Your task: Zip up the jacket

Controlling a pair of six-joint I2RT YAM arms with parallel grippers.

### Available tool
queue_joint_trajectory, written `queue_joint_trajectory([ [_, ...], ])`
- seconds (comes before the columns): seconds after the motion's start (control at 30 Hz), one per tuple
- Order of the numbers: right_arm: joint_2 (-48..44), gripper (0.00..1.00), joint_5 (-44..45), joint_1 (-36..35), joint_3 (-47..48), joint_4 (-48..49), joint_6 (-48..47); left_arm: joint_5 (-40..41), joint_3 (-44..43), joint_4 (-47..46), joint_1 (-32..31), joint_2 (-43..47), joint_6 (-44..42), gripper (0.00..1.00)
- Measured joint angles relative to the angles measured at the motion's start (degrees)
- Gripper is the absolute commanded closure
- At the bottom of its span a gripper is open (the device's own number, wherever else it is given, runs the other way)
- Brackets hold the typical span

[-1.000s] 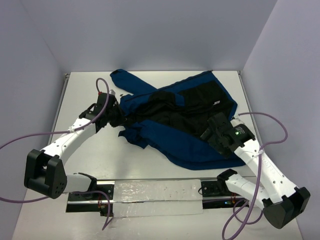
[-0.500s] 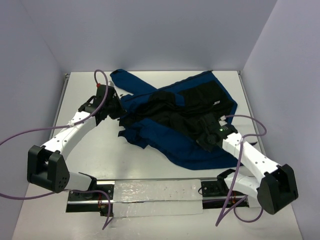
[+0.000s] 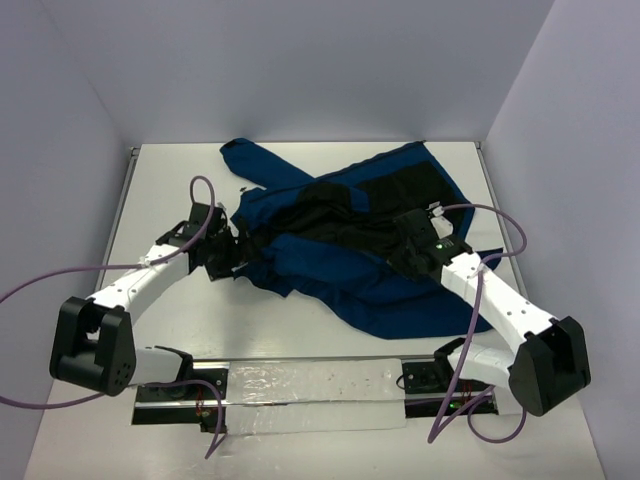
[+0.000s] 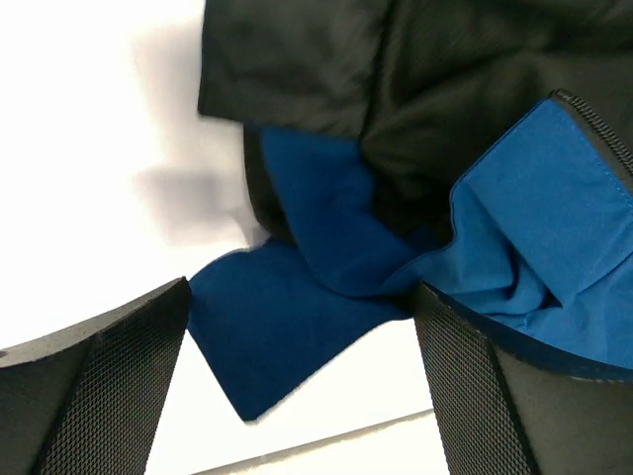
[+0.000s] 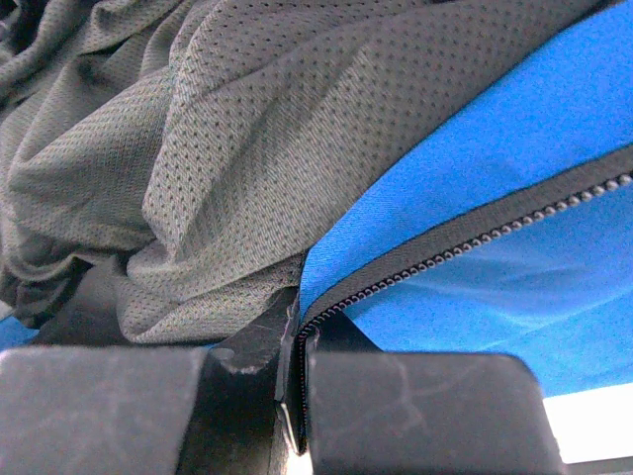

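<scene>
Top external looks down from behind the arms; both wrist views (2, very close) share the jacket (image 3: 345, 235).

The left arm's black two-finger gripper (image 4: 302, 297) is held open; the right gripper (image 5: 297, 356) is clamped on the navy-blue fabric jacket (image 5: 514, 168).

The jacket (image 3: 400, 305) is deep blue with black, finely dotted mesh lining (image 5: 198, 148) and a dark zipper strip (image 5: 475, 233), the worktop (image 3: 300, 330) white, the left tool (image 4: 302, 386) black, its fingers (image 4: 89, 396) grid-textured.
</scene>
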State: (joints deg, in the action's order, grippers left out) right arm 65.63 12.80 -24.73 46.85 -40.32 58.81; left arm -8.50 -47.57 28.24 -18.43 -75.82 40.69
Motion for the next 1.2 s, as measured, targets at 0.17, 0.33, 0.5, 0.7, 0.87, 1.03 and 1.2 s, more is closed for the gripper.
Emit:
queue_joint_trajectory([
  [0.17, 2.49, 1.00, 0.20, 0.12, 1.03, 0.51, -1.82, -2.29, 2.12, -4.64, -0.34, -1.65, 1.57, 0.39],
  [0.33, 6.29, 1.00, 0.22, 0.82, 5.60, 0.94, -4.44, -5.46, 0.08, -10.23, -0.92, -7.45, 2.13, 1.00],
  [0.5, 13.76, 1.00, 1.29, 2.39, 18.22, 2.43, -9.77, -8.15, -3.75, -10.52, -1.01, -10.09, 1.63, 1.00],
  [0.7, 19.71, 1.00, 2.23, 2.60, 35.77, 7.49, -17.47, -9.20, -7.70, -9.79, -0.99, -9.12, -0.08, 1.00],
  [0.87, 23.09, 1.00, -0.14, 2.58, 47.98, 8.04, -24.21, -9.04, -9.77, -3.68, -1.89, -5.03, -1.00, 1.00],
  [1.03, 23.38, 1.00, -0.78, 2.56, 50.47, 7.75, -29.37, -4.59, -13.12, 1.15, -10.55, 1.27, -0.02, 1.00],
  [1.2, 26.48, 0.66, 1.99, 3.22, 50.40, 7.44, -33.25, -1.85, -13.83, 0.57, -28.26, 1.57, 5.01, 0.93],
])
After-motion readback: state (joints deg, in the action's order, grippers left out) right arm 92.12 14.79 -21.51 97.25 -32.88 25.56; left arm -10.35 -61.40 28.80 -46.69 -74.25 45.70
